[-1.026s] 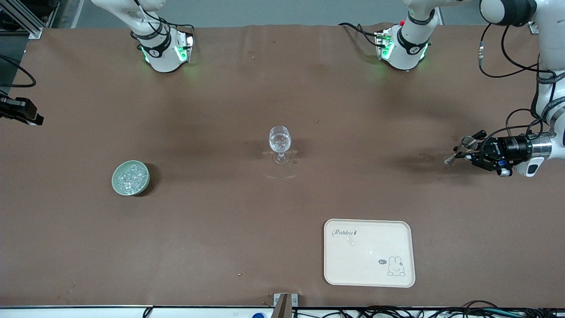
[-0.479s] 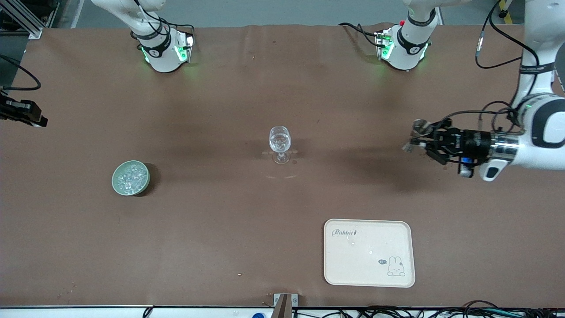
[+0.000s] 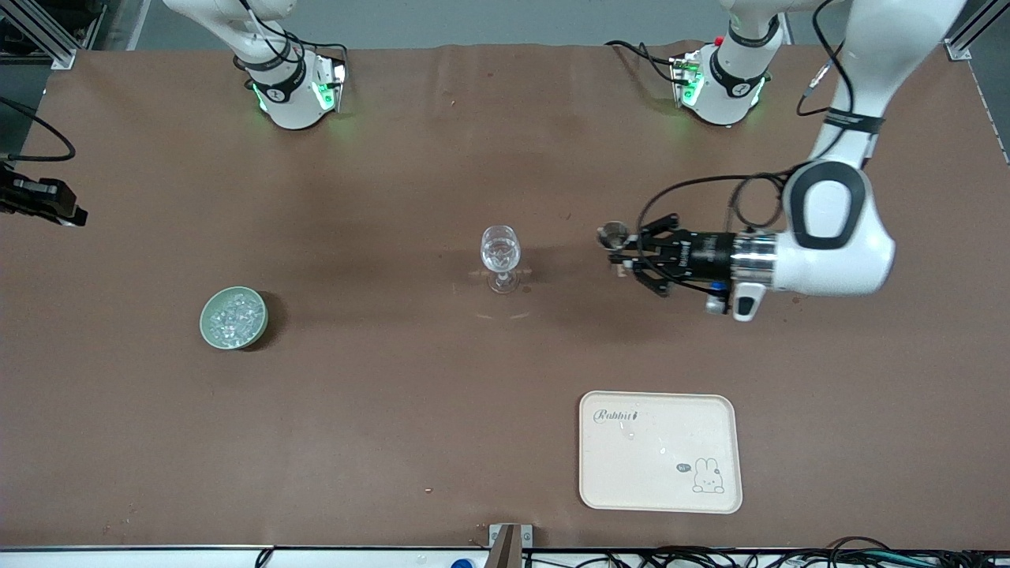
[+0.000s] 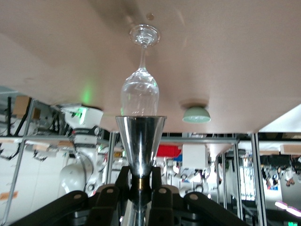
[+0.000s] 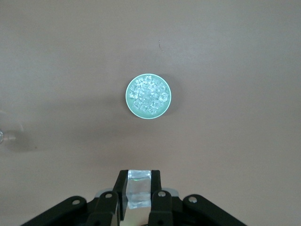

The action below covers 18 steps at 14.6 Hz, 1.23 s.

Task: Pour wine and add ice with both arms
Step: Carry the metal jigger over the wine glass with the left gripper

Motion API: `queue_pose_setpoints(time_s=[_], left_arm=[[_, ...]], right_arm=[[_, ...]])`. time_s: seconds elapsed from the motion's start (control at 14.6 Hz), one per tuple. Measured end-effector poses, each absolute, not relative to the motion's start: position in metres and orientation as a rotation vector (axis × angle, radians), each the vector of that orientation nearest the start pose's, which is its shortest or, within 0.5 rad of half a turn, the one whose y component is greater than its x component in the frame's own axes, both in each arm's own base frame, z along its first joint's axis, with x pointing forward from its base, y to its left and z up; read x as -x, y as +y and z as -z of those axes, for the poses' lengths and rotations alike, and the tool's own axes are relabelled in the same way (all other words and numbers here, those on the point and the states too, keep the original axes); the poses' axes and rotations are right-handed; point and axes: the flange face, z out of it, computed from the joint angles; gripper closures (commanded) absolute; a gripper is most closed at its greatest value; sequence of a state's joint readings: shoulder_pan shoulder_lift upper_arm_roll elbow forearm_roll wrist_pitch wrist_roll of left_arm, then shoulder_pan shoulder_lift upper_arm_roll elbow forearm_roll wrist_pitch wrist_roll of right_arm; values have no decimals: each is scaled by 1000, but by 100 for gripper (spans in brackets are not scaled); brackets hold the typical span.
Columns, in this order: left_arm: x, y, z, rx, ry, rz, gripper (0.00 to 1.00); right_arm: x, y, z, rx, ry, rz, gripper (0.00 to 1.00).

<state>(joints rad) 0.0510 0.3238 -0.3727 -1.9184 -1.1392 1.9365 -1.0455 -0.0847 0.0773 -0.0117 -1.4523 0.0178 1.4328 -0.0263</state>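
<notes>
Brown table (image 3: 394, 410) holds the glass (image 3: 500, 256) at center. Left gripper (image 3: 623, 251), at its 3 o'clock, is clamped on a jigger (image 3: 612, 233), level, probably to avoid spilling. Right gripper (image 5: 138, 200) pinches ice (image 5: 138, 188) over the bowl (image 3: 233, 317), at 8 o'clock.

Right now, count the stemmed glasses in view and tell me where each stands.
1. The stemmed glass stands mid-table, farther from the front camera than the tray, toward the left arm's end from the green bowl. None appears hidden.
</notes>
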Motion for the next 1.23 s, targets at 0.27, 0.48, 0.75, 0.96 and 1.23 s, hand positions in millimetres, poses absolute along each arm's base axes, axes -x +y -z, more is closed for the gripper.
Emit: queue_pose_setpoints(time_s=[0.27, 0.48, 0.75, 0.96, 1.23], left_arm=[[-544, -296, -344, -1728, 1470, 1025, 99], [-530, -327, -333, -1776, 1484, 947, 99], [-520, -346, -327, -1882, 1501, 863, 100], [-516, -358, -327, -1933, 1509, 796, 100], [-509, -372, -330, -2052, 1516, 708, 100]], right_arm=[[-562, -52, -625, 3113, 106, -152, 100], [-561, -52, -624, 3113, 106, -155, 100], [-561, -52, -624, 3112, 106, -159, 100], [-561, -52, -624, 3112, 106, -161, 100], [-561, -52, -624, 3112, 106, -163, 100]])
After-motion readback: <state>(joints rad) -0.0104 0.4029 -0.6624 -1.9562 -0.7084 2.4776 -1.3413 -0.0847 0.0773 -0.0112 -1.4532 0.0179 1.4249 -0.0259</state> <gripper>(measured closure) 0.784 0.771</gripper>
